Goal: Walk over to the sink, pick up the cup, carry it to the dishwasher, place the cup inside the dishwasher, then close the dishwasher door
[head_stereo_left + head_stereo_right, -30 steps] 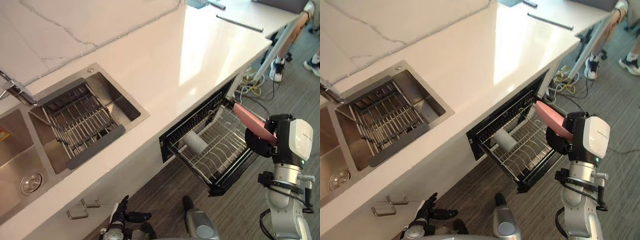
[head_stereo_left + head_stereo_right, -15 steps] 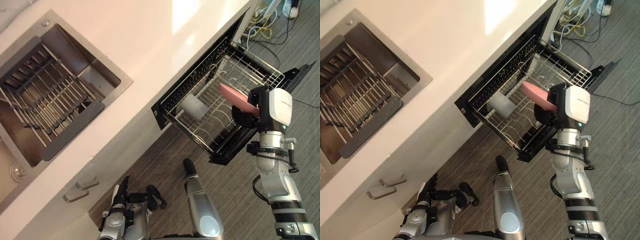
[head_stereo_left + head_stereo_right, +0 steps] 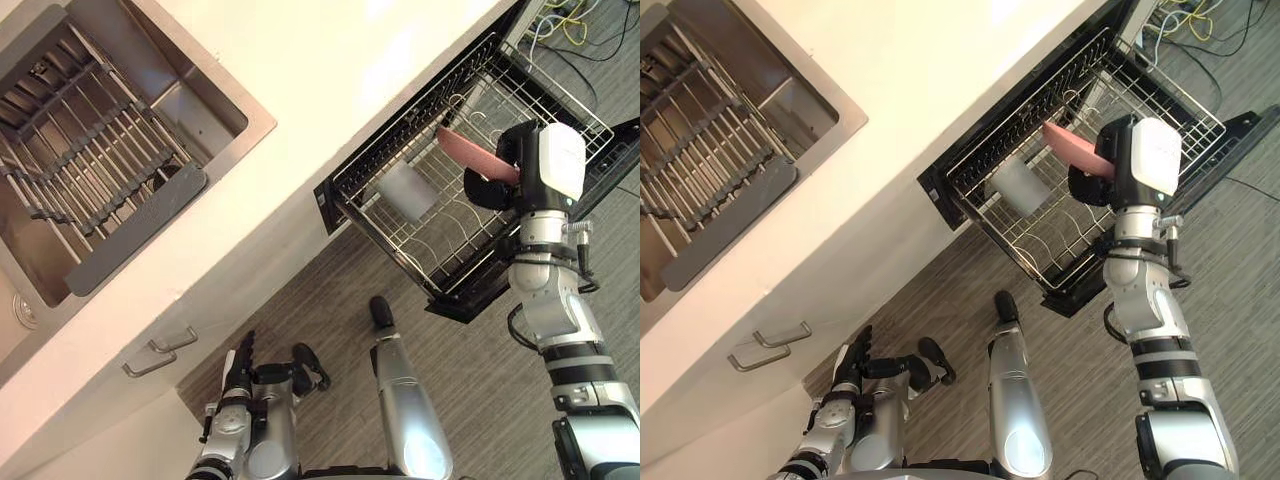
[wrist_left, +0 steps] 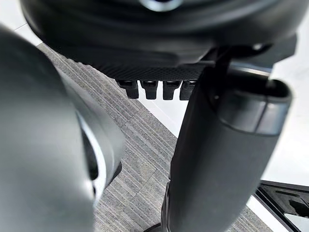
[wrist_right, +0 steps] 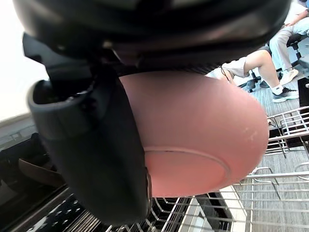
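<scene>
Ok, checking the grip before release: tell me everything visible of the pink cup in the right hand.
The pink cup is smooth and plastic-looking, with a rounded wall and a raised ring at its base. The right hand is curled round it, holding it tilted on its side over the pulled-out wire rack. Whether it touches the wires cannot be told; its inside is hidden.

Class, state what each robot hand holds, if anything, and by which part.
The right hand holds a pink bowl, its thumb curled across the bowl's rounded outer side. The left hand holds nothing.
</scene>
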Robot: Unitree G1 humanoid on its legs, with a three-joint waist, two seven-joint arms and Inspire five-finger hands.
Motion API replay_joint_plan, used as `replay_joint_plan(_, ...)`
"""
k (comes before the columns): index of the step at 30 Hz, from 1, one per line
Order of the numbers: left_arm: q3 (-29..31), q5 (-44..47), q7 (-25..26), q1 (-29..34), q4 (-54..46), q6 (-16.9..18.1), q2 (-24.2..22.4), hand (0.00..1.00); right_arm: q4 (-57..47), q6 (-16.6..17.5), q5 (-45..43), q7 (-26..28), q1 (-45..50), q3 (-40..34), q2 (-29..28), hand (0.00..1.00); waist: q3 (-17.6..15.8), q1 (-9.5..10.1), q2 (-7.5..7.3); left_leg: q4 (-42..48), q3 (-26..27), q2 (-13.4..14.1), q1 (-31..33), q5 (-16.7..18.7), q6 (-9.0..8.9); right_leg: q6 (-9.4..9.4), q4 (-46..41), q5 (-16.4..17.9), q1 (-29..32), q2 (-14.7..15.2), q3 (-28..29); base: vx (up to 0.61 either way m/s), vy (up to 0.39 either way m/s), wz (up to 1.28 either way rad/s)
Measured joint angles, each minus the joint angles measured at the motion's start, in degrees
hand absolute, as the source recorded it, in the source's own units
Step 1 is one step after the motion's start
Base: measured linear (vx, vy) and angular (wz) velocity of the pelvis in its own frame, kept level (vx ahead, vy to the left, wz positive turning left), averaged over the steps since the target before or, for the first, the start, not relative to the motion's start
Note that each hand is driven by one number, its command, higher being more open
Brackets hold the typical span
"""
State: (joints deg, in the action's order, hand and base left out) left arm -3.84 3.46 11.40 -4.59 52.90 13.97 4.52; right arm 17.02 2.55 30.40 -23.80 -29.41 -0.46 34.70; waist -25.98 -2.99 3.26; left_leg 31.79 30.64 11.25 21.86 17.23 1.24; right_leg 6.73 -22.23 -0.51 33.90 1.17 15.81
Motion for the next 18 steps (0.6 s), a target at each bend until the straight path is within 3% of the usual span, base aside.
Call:
replay_joint_plan(9, 0.0, 1.2, 0.9, -1.0, -1.9, 1.4, -3.1, 1.00, 7.8, -0.7, -2.2, 0.0, -13.0, 5.4, 4.5, 0.00, -0.1, 1.18, 0.24, -0.6, -0.1, -0.6, 2.7, -0.6, -0.04, -0.03, -0.8, 0.1, 3.0, 0.6, -0.4, 0.03, -0.050, 0.04)
replay_joint_plan(18, 0.0, 2.4, 1.8, -1.6, -3.6, 2.1, -4.9, 1.00, 16.1, -1.6, -4.5, 0.0, -20.4, 7.7, 8.4, 0.00, -1.0, 2.16, 1.92, -0.7, -2.0, -1.6, 6.3, -1.8, 0.25, -0.22, -2.1, 0.3, 6.0, 1.9, -2.0, -0.01, -0.056, 0.14)
